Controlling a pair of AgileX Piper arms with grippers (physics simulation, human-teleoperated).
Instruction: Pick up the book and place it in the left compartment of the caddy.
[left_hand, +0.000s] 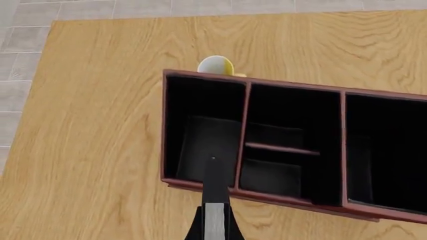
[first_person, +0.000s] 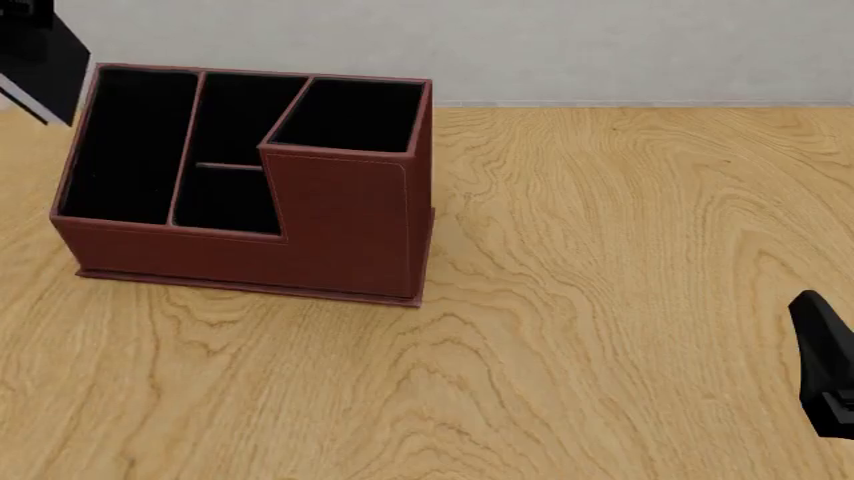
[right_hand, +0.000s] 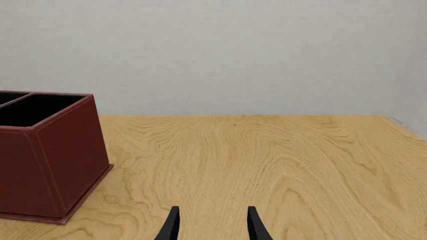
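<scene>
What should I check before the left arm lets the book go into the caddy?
1. Grip: ok. The left gripper is shut on the book, held edge-on.
2. Alignment: ok. In the left wrist view the book's end lies over the left compartment of the caddy.
3. Slot free: ok. Only black lining shows inside.
4. Height above the slot: cannot tell. The front view catches only part of the left arm at its corner.
5. Right gripper: ok. It is open, empty and off to the caddy's right.
6. Yellow cup: ok. It sits behind the caddy, outside the slot.
</scene>
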